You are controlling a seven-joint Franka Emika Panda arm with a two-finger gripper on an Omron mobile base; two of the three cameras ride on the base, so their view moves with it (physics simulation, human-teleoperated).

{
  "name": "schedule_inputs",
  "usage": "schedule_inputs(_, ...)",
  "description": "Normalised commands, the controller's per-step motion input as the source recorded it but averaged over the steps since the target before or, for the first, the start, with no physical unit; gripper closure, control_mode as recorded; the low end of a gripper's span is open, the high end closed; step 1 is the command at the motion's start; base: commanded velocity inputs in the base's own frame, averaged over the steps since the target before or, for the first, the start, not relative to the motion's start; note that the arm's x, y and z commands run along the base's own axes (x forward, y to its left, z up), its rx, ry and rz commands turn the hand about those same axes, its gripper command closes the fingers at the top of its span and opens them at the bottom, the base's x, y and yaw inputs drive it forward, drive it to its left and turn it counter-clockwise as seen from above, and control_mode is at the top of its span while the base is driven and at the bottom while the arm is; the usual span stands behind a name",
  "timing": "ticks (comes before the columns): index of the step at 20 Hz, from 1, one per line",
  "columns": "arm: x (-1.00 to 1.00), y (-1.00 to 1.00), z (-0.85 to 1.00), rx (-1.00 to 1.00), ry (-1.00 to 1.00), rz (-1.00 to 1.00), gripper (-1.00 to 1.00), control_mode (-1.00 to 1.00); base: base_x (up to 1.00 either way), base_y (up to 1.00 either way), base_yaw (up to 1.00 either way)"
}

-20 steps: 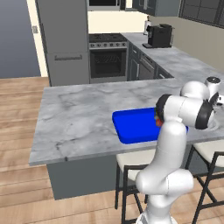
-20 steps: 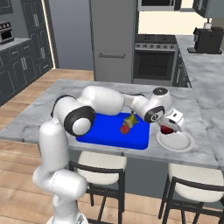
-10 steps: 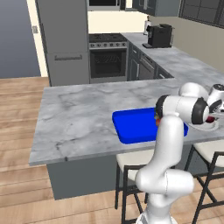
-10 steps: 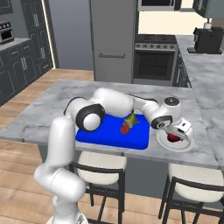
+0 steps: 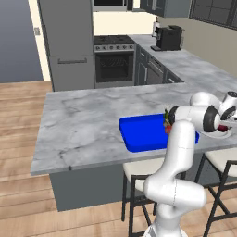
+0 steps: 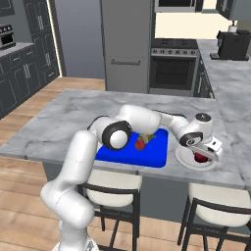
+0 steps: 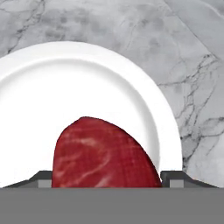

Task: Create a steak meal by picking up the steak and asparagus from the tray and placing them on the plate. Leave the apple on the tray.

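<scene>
The scene is evenly, softly lit; faint shadows are cast, no glare is seen, and edges are rendered slightly blurred.

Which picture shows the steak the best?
The hand view. The steak is big and close there, over the white plate, and you can see its marbling. In the right base view it is a small dark red spot beside the hand. In the left base view it is barely a sliver.

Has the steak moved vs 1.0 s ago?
Yes. In the right base view the steak, carried by the gripper, went right, away from the tray, and is now over the plate.
</scene>
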Motion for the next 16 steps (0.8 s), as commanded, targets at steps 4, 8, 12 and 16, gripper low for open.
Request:
schedule_inputs(4,0.32,-0.09,-0.32,0.01,0.06,0.0,1.0,-1.0,0.0,0.0,0.0)
schedule_inputs(8,0.23,-0.05,-0.24,0.0,0.02,0.0,-1.0,-1.0,0.0,0.0,0.0)
schedule_inputs(12,-0.01,0.0,0.0,0.0,-0.07,0.0,-1.0,-1.0,0.0,0.0,0.0)
schedule_inputs(16,-0.05,0.0,0.0,0.0,-0.15,0.0,-1.0,-1.0,0.0,0.0,0.0)
